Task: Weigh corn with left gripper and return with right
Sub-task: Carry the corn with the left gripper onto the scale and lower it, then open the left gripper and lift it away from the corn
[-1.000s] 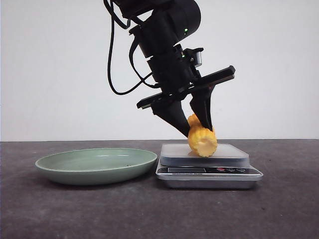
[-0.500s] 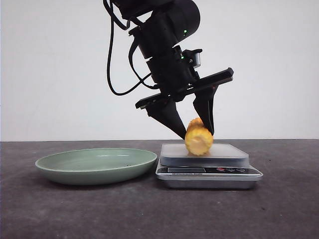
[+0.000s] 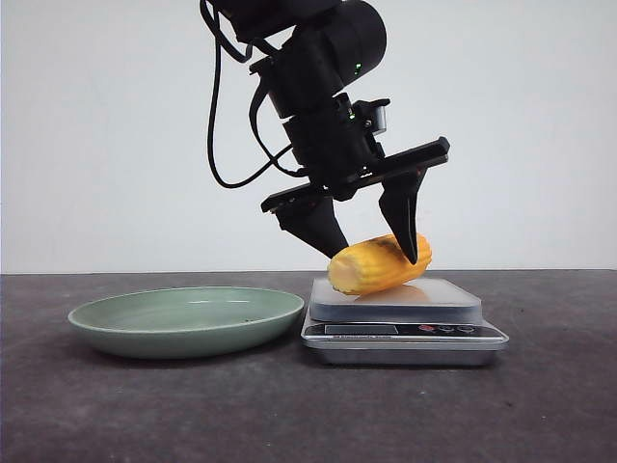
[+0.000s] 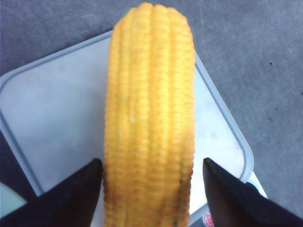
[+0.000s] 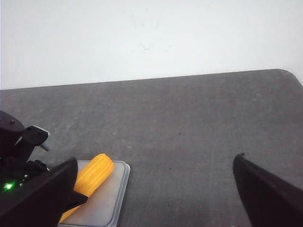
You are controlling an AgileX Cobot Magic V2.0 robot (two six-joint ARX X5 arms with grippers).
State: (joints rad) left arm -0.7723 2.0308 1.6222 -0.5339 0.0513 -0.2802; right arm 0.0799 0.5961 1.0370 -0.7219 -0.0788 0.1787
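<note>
Lying on its side across the scale (image 3: pixel 395 301) platform, the corn (image 3: pixel 378 264) sits between the spread fingers of the left tool (image 3: pixel 369 241), apparently freed for weighing; right tool (image 5: pixel 156 194) also spread, well apart.

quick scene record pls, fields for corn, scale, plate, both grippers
corn: the corn lies on its side on the scale, between the left fingers
scale: the scale stands on the table, right of the plate in the front view
plate: the green plate sits on the table, with nothing visible in it
left gripper: the left gripper is open, its fingers either side of the corn with gaps in the left wrist view
right gripper: the right gripper is open, off to the side of the scale, holding nothing
table: the dark table
</note>
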